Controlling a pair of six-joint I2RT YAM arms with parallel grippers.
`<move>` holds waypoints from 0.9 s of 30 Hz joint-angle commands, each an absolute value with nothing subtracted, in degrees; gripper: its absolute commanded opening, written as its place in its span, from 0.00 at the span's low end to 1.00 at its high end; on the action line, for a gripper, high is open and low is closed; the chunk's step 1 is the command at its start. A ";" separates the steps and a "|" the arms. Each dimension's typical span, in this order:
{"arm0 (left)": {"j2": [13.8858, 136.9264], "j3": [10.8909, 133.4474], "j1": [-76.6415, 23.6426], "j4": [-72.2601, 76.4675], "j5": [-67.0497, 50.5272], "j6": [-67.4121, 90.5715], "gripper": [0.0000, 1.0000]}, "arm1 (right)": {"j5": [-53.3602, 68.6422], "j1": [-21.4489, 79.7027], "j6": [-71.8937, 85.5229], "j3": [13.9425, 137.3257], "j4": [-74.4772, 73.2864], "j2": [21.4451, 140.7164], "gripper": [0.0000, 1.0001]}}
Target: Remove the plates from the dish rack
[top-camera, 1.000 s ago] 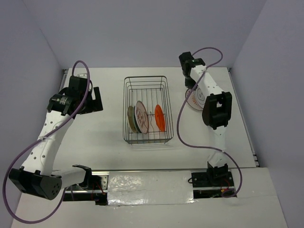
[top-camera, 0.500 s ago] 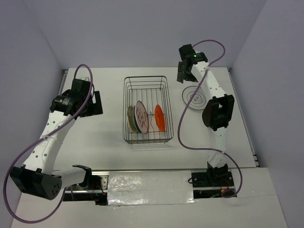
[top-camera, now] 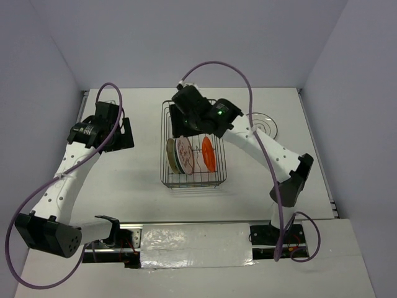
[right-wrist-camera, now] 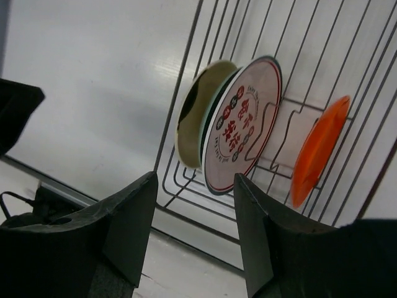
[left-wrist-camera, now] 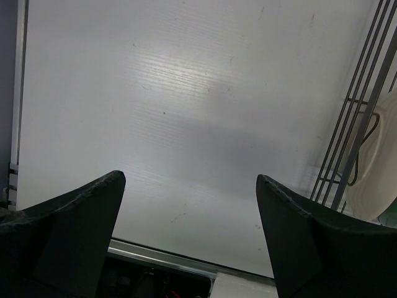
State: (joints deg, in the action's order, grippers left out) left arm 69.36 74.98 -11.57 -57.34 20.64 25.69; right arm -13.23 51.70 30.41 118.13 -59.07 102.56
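Observation:
The dark wire dish rack (top-camera: pixel 193 184) stands mid-table. Four plates stand on edge in it: an olive-tan one (top-camera: pixel 170 155), a green one, a white one with red print (top-camera: pixel 184 153) and an orange one (top-camera: pixel 209 154). Another white patterned plate (top-camera: pixel 265 121) lies flat on the table to the right. My right gripper (top-camera: pixel 186 119) hangs open and empty over the rack's far left part. Its wrist view looks down on the olive plate (right-wrist-camera: pixel 197 112), the green plate, the printed plate (right-wrist-camera: pixel 242 124) and the orange plate (right-wrist-camera: pixel 319 149) past the right gripper (right-wrist-camera: pixel 195 180). My left gripper (top-camera: pixel 121 133) is open over bare table, left of the rack.
In the left wrist view the left gripper (left-wrist-camera: pixel 190 180) frames bare white table, with the rack's wires (left-wrist-camera: pixel 356 143) and a pale plate's edge (left-wrist-camera: pixel 378 180) at the right. A metal rail (left-wrist-camera: pixel 161 261) marks the table's edge. Grey walls enclose three sides.
My right arm let go of the white patterned plate on the table at the right, then swung left to above the rack. The left arm barely moved.

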 commanded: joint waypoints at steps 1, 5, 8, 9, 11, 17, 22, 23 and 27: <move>69.61 77.08 -11.78 -56.16 21.18 26.28 1.00 | -14.24 52.55 37.00 115.40 -57.83 106.43 0.59; 68.56 74.37 -11.78 -55.73 21.36 25.84 1.00 | -13.80 53.53 37.79 116.28 -58.26 111.17 0.59; 66.89 72.26 -11.78 -55.20 21.62 25.75 0.99 | -15.29 53.53 37.79 115.49 -58.63 113.99 0.55; 66.54 71.81 -11.78 -55.11 21.88 25.58 1.00 | -15.47 53.53 37.88 115.05 -58.36 114.69 0.53; 66.01 70.76 -11.78 -54.84 22.06 25.23 0.99 | -14.94 53.61 38.32 113.91 -57.75 115.31 0.37; 65.83 70.40 -11.78 -55.19 23.29 24.35 1.00 | -17.48 54.23 39.55 118.38 -59.85 114.18 0.07; 66.36 70.93 -11.78 -54.58 22.77 24.34 0.99 | -18.10 54.14 40.52 128.20 -63.53 109.35 0.04; 66.62 71.10 -11.78 -54.49 22.68 24.35 1.00 | -19.06 54.05 40.78 129.97 -64.24 107.07 0.04; 67.15 71.37 -11.78 -54.32 22.24 24.35 1.00 | -21.35 50.38 39.73 134.30 -66.53 100.39 0.04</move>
